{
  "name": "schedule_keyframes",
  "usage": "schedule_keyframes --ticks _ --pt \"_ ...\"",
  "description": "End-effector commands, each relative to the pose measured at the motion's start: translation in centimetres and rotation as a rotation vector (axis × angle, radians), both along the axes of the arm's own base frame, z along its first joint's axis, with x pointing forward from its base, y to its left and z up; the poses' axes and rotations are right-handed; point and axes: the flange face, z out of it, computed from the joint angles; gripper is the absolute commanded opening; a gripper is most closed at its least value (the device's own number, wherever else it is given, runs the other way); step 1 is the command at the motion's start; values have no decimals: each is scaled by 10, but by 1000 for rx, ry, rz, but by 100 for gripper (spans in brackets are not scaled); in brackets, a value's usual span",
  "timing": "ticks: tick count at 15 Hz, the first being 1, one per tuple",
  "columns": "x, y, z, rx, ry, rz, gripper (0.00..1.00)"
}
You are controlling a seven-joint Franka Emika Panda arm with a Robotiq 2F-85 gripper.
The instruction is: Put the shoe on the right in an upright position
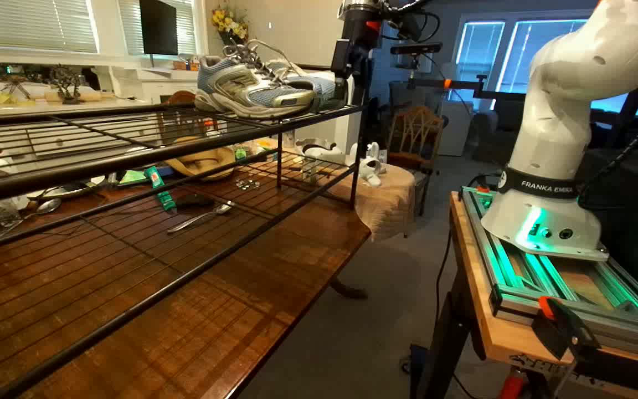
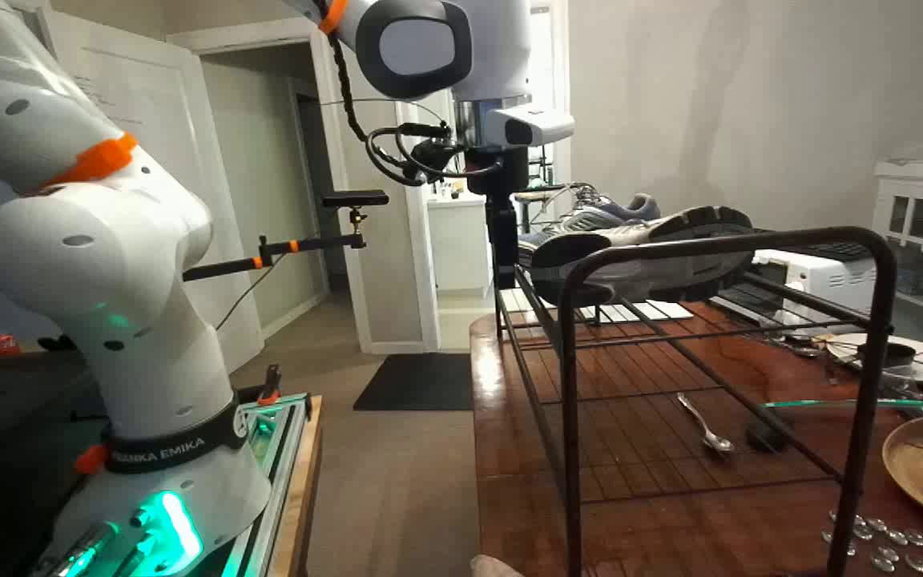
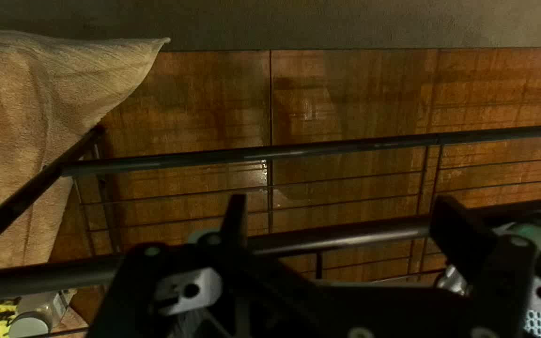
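Wrist view: hand (image 3: 341, 200) spread wide, lower centre, likely to straddle the shoe (image 2: 662, 277) tipped on its side, right of centre in an exterior view.

Front sneaker (image 1: 255, 91): grey-blue and silver with yellowish panels, standing sole-down on top of a dark wire rack (image 1: 75, 170).
Rear sneaker (image 1: 325, 88): partly hidden behind the front one.
Gripper (image 1: 349, 83): black, pointing down beside the rear sneaker, contact unclear.
Counter (image 1: 310, 238): brown wood beneath the rack, with a spoon (image 1: 200, 218) and a green packet (image 1: 159, 191) lying on it.
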Motion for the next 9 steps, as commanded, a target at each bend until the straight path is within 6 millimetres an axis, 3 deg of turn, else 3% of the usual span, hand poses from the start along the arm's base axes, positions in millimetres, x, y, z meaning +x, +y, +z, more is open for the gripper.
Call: schedule_keyframes --ticks 1,7,9 --pt "0 0 1 0 1 0 100" --pt "0 0 1 0 1 0 100" --pt "7 0 12 -44 -67 -14 100"
